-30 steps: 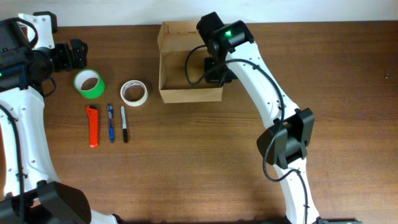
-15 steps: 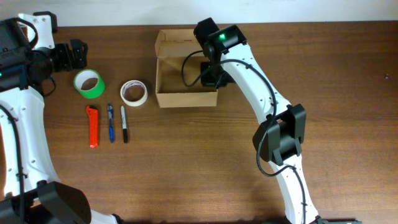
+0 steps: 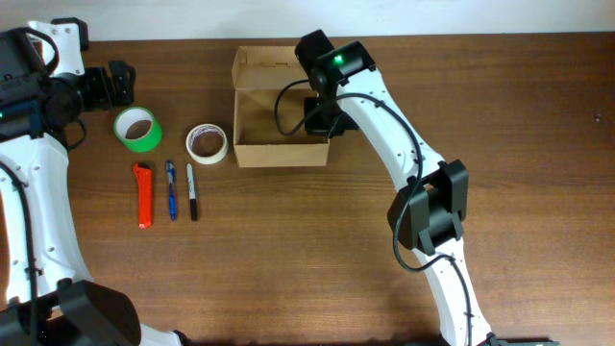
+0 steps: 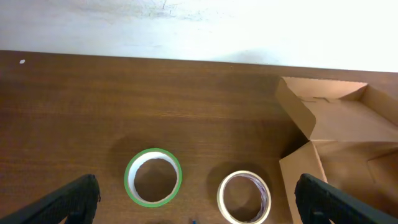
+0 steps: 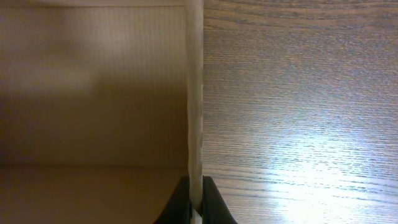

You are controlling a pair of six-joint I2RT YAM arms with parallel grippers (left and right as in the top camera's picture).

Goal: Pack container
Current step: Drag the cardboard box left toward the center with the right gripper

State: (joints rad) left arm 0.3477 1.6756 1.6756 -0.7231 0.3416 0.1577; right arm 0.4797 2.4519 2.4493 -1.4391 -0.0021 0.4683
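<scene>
The container (image 3: 279,152), a tan cardboard box with its flap lid open, stands at the back middle of the table. My right gripper (image 3: 322,115) is shut on its right wall (image 5: 195,112), which runs up between the two fingers in the right wrist view. My left gripper (image 4: 196,205) is open and empty above the green tape roll (image 4: 153,176) and the white tape roll (image 4: 244,196). In the overhead view the left gripper (image 3: 120,85) sits just behind the green roll (image 3: 137,130).
Left of the box lie the white tape roll (image 3: 207,142), an orange box cutter (image 3: 143,193), a blue pen (image 3: 171,188) and a black marker (image 3: 191,190). The box also shows at the right of the left wrist view (image 4: 342,134).
My right gripper has dragged the box to the left, closer to the white tape roll. The left arm has not moved.
</scene>
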